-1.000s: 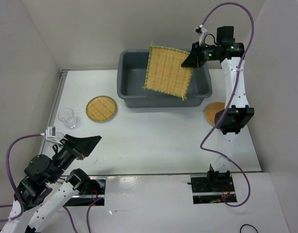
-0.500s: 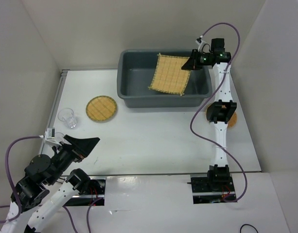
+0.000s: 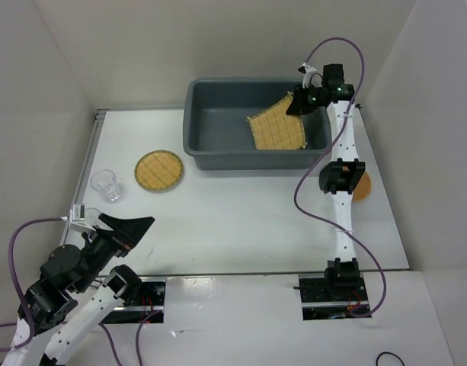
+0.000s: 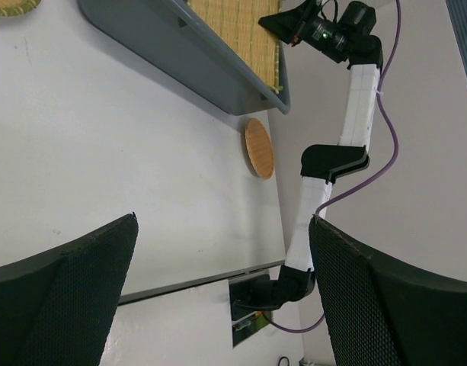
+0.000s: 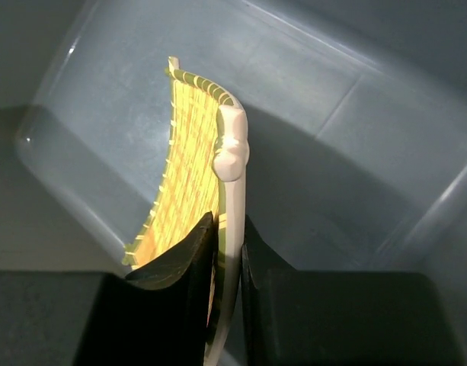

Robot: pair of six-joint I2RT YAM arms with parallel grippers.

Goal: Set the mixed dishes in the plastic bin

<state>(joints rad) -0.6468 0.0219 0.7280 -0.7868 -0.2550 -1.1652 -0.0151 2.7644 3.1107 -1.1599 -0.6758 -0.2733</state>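
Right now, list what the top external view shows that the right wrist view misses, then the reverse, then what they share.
Only top external: the glass cup, the green-rimmed woven disc and the orange-brown disc, partly behind the right arm, all outside the grey bin; also the left hand. Only right wrist: the right hand seen close, pinching the edge of the bamboo mat, which bows. Shared: the bamboo mat held inside the grey bin.

- I can read no words, brands, numbers or signs in any of my three views.
- A small white tag (image 3: 78, 208) shows in the top view; any print on it is too small for me to tell.
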